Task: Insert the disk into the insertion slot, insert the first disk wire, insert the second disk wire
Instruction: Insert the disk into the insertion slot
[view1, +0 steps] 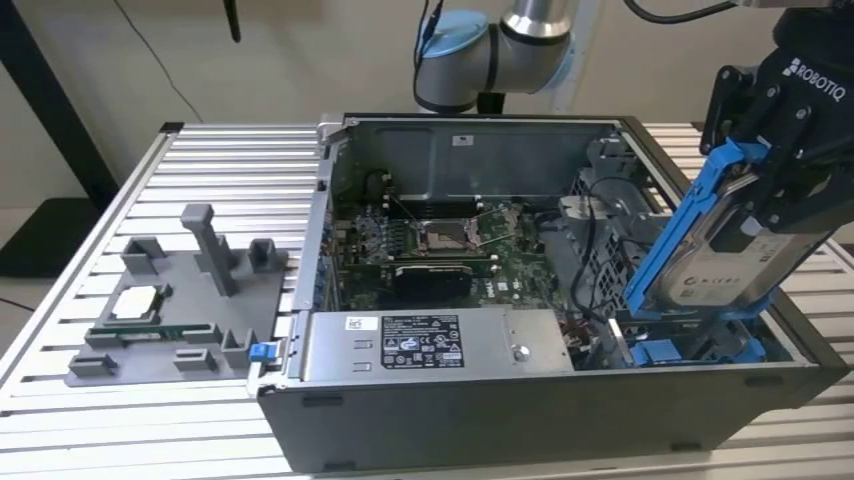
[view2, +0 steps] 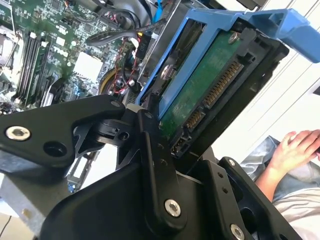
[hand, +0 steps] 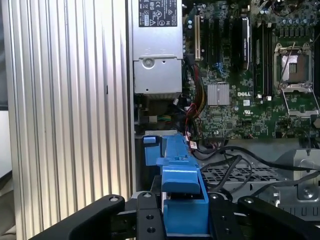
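The disk (view1: 714, 265), a silver drive in a bright blue carrier frame, hangs steeply tilted over the open computer case at the exterior view's right. My gripper (view1: 763, 195) is shut on its upper part. The disk's lower end reaches down to the insertion slot (view1: 694, 350), a grey bay with blue latch tabs at the case's front right corner. In the second wrist view the disk's green circuit board and connectors (view2: 210, 90) face the camera, with a black finger (view2: 155, 165) across the carrier edge. The first wrist view shows the blue carrier (hand: 182, 197) between the fingers.
A silver power supply box (view1: 441, 345) sits beside the slot. The motherboard (view1: 427, 240) lies deeper in the case, and black cables (hand: 225, 160) run near the bay. A grey fixture with parts (view1: 174, 310) stands on the slatted table. A person's hand (view2: 295, 147) rests nearby.
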